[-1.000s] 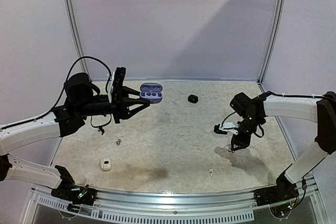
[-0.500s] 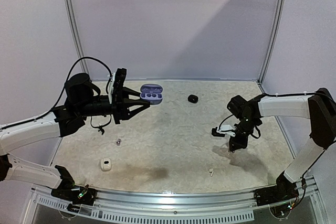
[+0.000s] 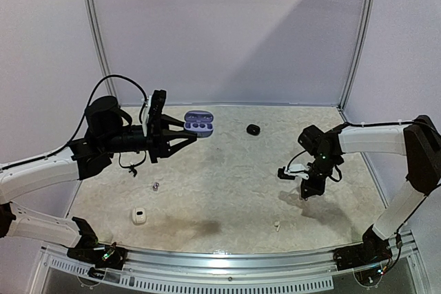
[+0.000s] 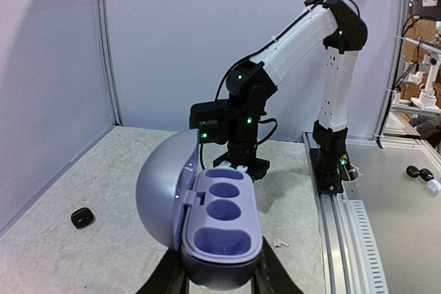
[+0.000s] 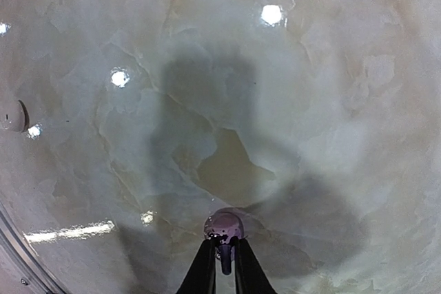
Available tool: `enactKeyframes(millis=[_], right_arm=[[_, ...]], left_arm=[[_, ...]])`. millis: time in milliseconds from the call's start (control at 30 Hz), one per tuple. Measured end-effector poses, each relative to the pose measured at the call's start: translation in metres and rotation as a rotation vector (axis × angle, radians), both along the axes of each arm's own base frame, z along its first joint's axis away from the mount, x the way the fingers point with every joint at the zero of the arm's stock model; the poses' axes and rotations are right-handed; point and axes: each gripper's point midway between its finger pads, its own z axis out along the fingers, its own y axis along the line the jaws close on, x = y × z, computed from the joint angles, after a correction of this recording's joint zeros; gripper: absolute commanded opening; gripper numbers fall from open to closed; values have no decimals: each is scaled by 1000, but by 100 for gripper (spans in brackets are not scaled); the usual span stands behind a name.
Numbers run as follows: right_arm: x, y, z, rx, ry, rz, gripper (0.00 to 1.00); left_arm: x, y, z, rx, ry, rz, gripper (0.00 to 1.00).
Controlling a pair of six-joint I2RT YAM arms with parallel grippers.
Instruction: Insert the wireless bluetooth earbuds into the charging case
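Far left, above the desk [image 3: 220, 177]: my left pincer [image 3: 187, 131] is clenched on the lilac charging case [image 4: 220, 232], held in the air with its lid swung open.
Case wells: all empty as far as I see; no bud is seated.
Right side, low: my right pincer [image 5: 224, 244] is grasping a silvery earbud [image 5: 224, 225] right at the desk surface; I cannot tell whether it is clear of it.
Loose pieces: a small bud [image 3: 156, 186] lies at the left and a pale bud [image 3: 277, 225] near the front, both well apart from the case.
Others: a white case [image 3: 139, 215] near left, a black piece [image 3: 252, 129] far centre.
Progress: early, I judge; one bud gripped, none inserted.
Left: bring bud and case together, seat it, then fetch the rest.
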Motion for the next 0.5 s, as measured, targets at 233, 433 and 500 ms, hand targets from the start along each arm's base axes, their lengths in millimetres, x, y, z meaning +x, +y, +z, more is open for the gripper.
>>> enactKeyframes(millis=[233,433,500], right_arm=[[1,2,2,10,4,2,0],[3,4,10,-4,33,-5,0],[13,10,27,11,15,-14,0]], left_arm=[[0,0,0,1,-7,0,0],[0,0,1,-1,-13,2,0],[0,0,2,-5,-20,2,0]])
